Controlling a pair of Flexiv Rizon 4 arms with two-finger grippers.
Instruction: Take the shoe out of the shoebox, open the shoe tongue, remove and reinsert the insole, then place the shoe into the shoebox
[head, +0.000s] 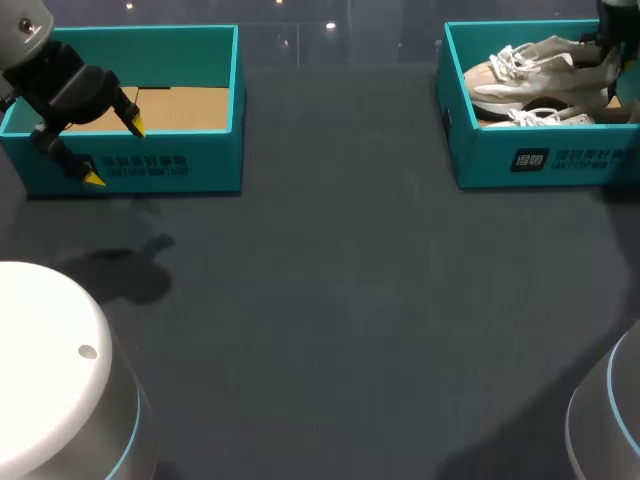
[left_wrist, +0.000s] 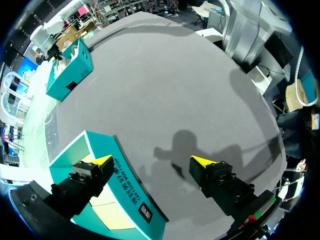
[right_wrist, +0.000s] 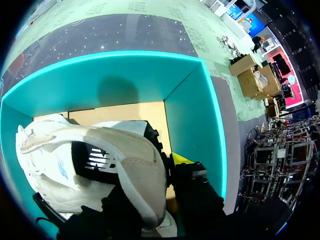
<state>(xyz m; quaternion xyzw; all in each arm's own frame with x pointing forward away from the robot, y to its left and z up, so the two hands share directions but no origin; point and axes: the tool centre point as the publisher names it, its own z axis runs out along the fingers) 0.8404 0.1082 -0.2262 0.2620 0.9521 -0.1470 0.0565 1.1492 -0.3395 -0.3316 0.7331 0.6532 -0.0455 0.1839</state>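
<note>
At the far left of the dark table (head: 350, 300) stands a teal shoebox (head: 170, 165), open on top, with only its bare cardboard floor (head: 190, 108) showing inside. The left gripper (head: 113, 152) hangs over this box's front wall, and its two yellow-tipped fingers (head: 133, 125) are spread wide with nothing between them. The left wrist view shows one tip above the box's inside and the other out over the table, so the front wall passes beneath the gap. The arm's shadow (head: 130, 265) lies on the table just in front of the box.

Well apart from it, at the far right, stands a second teal shoebox (head: 560, 160). In it a pale beige and white shoe (head: 540, 70) stands upright, laces toward the box's left wall, and another shoe (head: 545, 118) lies beside it along the front wall. The right gripper (head: 606, 50) is down inside this box at the pale shoe's heel. From the right wrist view the heel fills the space directly ahead of the gripper and hides much of it, so I cannot tell whether the shoe is gripped.
</note>
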